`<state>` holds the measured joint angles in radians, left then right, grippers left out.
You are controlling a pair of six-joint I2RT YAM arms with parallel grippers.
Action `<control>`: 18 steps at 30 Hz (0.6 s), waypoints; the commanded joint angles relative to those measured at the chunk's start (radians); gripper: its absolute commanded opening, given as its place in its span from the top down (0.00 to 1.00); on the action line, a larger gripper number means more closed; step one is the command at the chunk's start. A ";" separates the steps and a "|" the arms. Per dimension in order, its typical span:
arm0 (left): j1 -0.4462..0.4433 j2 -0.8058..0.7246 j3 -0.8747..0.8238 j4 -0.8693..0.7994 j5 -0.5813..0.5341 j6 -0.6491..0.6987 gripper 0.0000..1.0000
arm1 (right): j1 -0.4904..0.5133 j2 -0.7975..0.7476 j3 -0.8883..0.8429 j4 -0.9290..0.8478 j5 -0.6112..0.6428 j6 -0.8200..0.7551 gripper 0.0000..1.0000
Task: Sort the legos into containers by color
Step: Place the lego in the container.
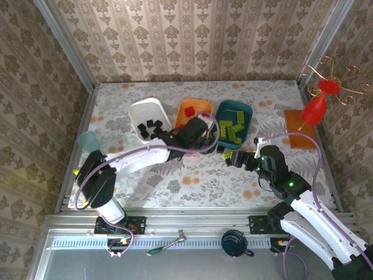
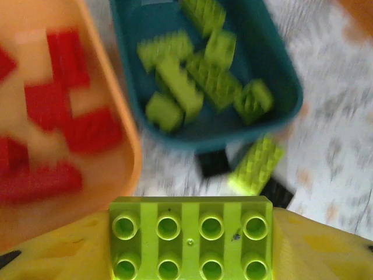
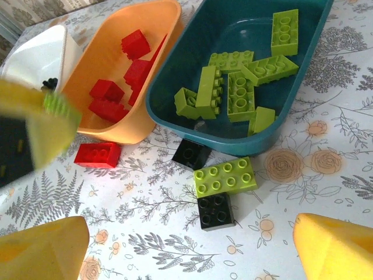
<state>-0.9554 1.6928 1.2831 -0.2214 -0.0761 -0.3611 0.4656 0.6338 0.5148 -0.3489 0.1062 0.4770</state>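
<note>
My left gripper [image 2: 191, 248] is shut on a lime-green brick [image 2: 191, 236], studs toward the camera, and hovers near the front ends of the orange tub [image 1: 185, 108] and teal tub [image 1: 246, 110]. Red bricks lie in the orange tub [image 3: 108, 70], lime ones in the teal tub [image 3: 192, 52], and black ones in the white tub [image 1: 145, 111]. On the table in front of the tubs lie a red brick [image 3: 98, 154], a lime brick [image 3: 225, 175] and two black bricks [image 3: 192, 154] [image 3: 215, 210]. My right gripper [image 3: 186, 251] stands open just short of them, holding nothing.
A translucent pale-blue cup [image 1: 88, 140] stands at the left edge. A flat orange mat [image 1: 300, 129] and a red-and-gold ornament stand [image 1: 326, 90] are at the right. Papered walls and metal rails close in the table.
</note>
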 commanded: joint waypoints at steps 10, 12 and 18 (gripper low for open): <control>0.087 0.482 0.575 -0.082 0.195 0.013 0.43 | 0.002 -0.042 -0.013 -0.075 0.043 0.008 0.08; 0.094 0.531 0.648 -0.100 0.212 -0.007 0.38 | 0.002 -0.039 -0.024 -0.065 0.031 0.002 0.08; 0.112 0.600 0.800 -0.114 0.262 -0.065 0.14 | 0.004 0.041 -0.065 -0.004 0.006 -0.014 0.08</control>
<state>-0.8528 2.3020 2.0148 -0.3099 0.1402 -0.3931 0.4656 0.6357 0.4660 -0.3813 0.1226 0.4744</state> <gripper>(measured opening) 0.837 0.917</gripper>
